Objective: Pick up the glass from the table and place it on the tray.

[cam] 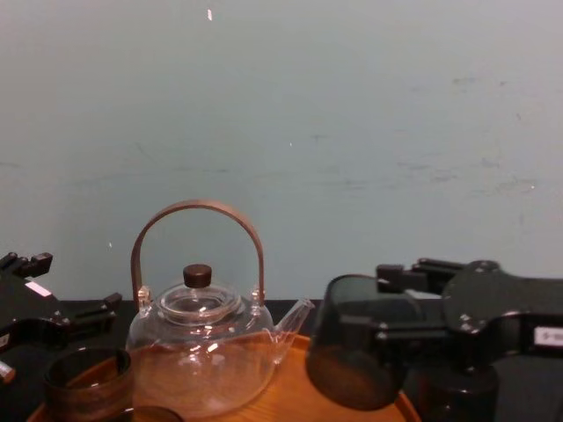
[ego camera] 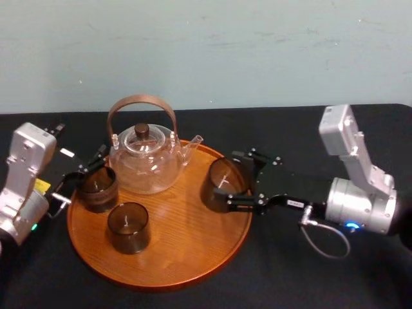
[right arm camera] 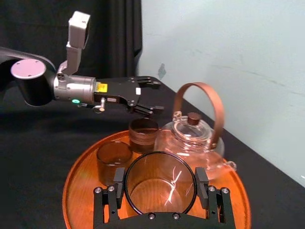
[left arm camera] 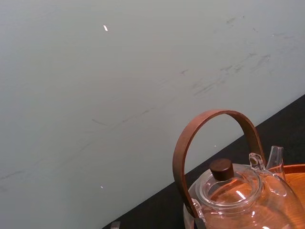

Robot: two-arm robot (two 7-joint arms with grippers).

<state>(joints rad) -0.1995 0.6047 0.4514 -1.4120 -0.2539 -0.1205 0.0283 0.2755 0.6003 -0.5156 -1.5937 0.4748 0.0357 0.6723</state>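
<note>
Right gripper (ego camera: 226,183): clamped on glass (ego camera: 222,175), over tray (ego camera: 187,251) right side.
Left gripper (ego camera: 87,175): spread wide, by left tumbler (ego camera: 98,190).
Risk: glass looks tilted; if released so, it may topple away from teapot (ego camera: 145,161).

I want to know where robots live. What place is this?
Likely a robot test room, not a kitchen: a table under black cloth, a bare pale wall, and the right gripper holding the glass at the tray's edge, the left gripper by another glass.
</note>
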